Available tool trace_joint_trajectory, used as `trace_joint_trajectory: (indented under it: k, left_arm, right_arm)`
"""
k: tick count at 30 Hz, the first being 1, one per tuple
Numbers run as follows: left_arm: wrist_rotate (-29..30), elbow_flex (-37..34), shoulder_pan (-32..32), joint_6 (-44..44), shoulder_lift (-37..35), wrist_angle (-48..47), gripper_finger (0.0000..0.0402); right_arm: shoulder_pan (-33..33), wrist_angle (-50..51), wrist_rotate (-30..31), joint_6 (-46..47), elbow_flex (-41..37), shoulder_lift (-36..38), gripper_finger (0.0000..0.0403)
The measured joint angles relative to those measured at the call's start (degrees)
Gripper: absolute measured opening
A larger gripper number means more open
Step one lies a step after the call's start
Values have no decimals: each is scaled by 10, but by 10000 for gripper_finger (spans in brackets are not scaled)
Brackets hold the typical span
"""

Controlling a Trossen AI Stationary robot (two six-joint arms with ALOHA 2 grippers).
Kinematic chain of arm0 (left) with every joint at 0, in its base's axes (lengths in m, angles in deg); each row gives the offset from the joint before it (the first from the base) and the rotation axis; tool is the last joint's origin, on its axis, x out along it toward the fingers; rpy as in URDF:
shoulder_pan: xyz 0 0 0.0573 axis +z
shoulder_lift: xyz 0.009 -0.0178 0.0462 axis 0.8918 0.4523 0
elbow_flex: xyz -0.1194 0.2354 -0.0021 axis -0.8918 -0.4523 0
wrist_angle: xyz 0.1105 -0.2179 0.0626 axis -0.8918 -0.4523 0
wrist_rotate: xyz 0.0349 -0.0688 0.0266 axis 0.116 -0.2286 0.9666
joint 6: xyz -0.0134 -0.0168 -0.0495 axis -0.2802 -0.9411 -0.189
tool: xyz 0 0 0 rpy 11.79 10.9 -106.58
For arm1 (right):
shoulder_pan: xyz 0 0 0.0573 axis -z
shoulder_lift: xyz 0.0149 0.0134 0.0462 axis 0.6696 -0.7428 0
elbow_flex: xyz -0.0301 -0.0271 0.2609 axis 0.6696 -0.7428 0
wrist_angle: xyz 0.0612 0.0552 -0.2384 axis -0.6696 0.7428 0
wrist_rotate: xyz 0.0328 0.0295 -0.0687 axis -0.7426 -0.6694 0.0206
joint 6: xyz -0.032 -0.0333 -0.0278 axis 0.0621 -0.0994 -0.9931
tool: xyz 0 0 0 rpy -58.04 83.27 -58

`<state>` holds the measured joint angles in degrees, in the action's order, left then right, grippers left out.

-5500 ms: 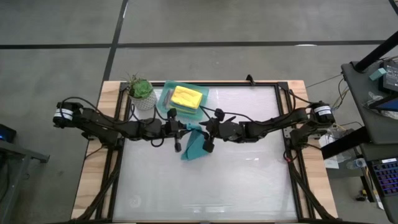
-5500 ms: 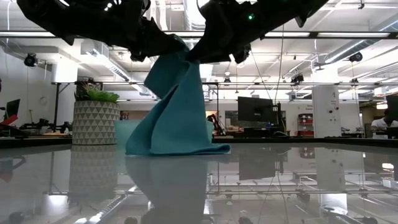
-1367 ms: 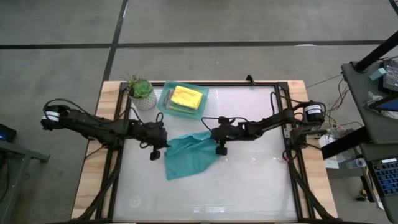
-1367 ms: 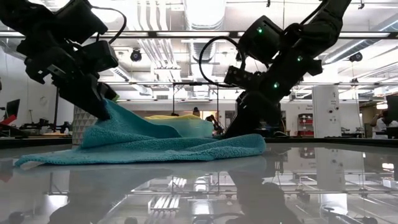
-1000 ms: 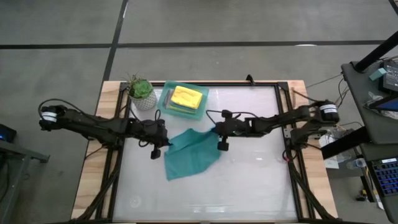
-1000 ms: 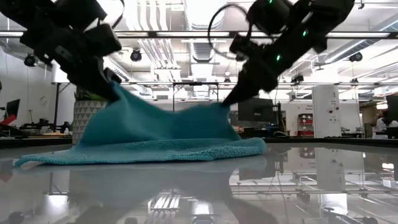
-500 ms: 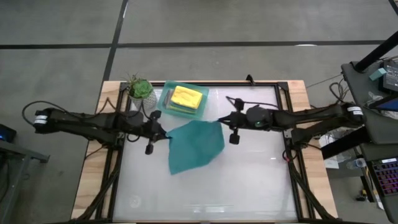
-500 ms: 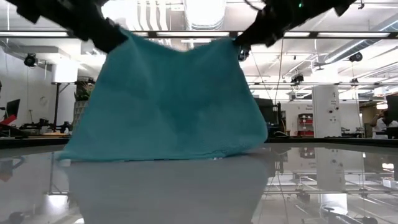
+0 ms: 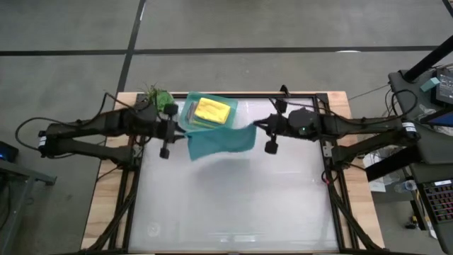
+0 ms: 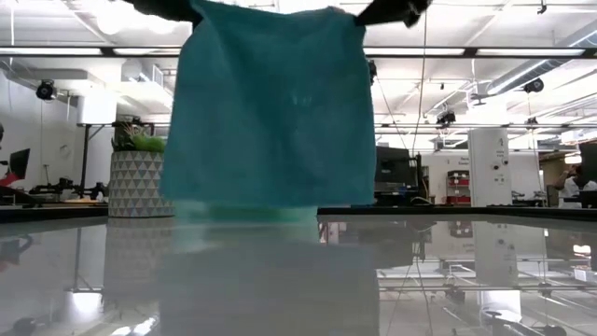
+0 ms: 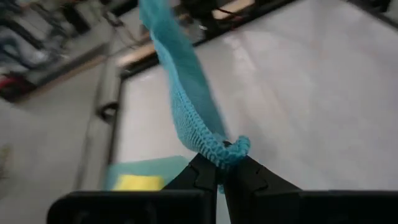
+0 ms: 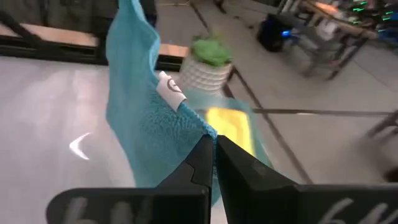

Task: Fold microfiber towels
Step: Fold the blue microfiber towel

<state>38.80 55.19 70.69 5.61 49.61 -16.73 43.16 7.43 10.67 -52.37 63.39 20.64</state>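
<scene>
The teal towel [image 9: 221, 143] hangs in the air over the far middle of the table [image 9: 233, 205], stretched flat like a curtain between the two arms. The left tool [image 9: 182, 134] pinches its left top corner and the right tool [image 9: 256, 127] pinches its right top corner, both clamped tight on the cloth, as the wrist views show. In the low view the teal towel [image 10: 269, 107] hangs with its bottom edge apparently just clear of the table. Holding it by two neighbouring corners lets its own weight pull out the wrinkles, so it looks ready to be laid down square for a fold; that is my reading of the hold. A small white label [image 12: 170, 89] sits on the edge near the right tool's grip.

Just beyond the towel, at the far edge, stands the mint-green tray [image 9: 187, 115]. In it lies a yellow towel [image 9: 214, 110], already folded and on top of other cloth whose colours I cannot make out. To the left of the tray stands the potted plant [image 9: 160, 97], partly hidden by the left arm.
</scene>
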Motion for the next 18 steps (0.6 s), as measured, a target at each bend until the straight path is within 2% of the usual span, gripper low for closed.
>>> trace_joint_trajectory:
  k: [3, 7, 12, 18]
  left_arm:
    - [34, 32, 16, 18, 10, -3, 0]
    - [38, 49, 17, 17, 15, -65, 0]
    - [15, 18, 17, -40, 13, -142, 0]
    - [-36, -50, -13, -107, 23, -122, 0]
  right_arm:
    - [3, 49, -74, -32, 48, -11, 8]
    - [-8, 121, -34, -3, 103, -27, 8]
    - [-23, 147, -34, 14, 99, -35, 8]
    - [-62, 167, -68, 81, 52, -35, 8]
